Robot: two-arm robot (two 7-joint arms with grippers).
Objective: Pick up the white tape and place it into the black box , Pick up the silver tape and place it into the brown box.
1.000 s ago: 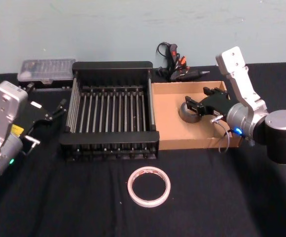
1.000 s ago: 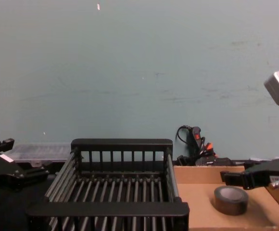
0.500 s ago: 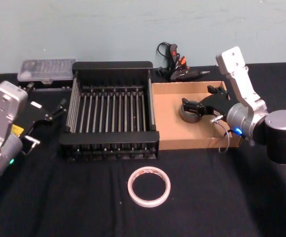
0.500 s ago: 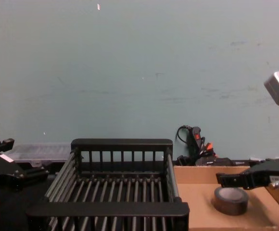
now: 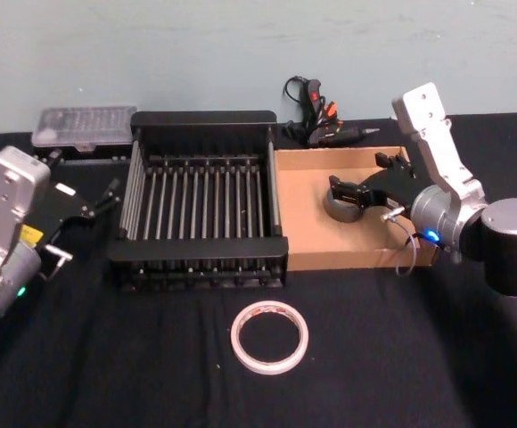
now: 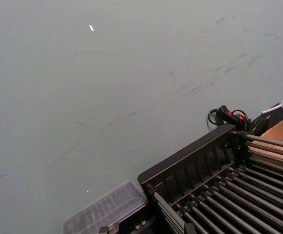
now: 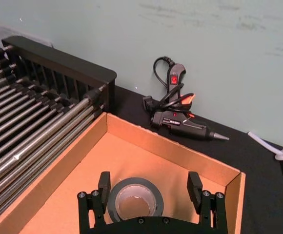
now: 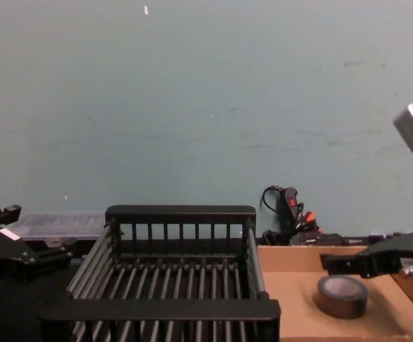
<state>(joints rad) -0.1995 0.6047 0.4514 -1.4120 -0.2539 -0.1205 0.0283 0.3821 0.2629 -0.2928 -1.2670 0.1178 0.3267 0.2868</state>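
Grey-silver, the silver tape (image 5: 339,205) lies flat on the floor of the brown box (image 5: 305,221), so that half looks done. Just above it hovers the right claw (image 7: 147,189), jaws spread wide to either side of the roll and touching nothing. What remains is the white tape (image 5: 269,336), flat on the table in front of the black box (image 5: 203,254) (roughly midway between the arms). The left claw (image 5: 95,205) waits left of the crate, jaws apart.

Silver tape (image 5: 340,205) flat in brown box (image 5: 303,234); white tape (image 5: 269,337) flat on counter before empty black box (image 5: 203,260).
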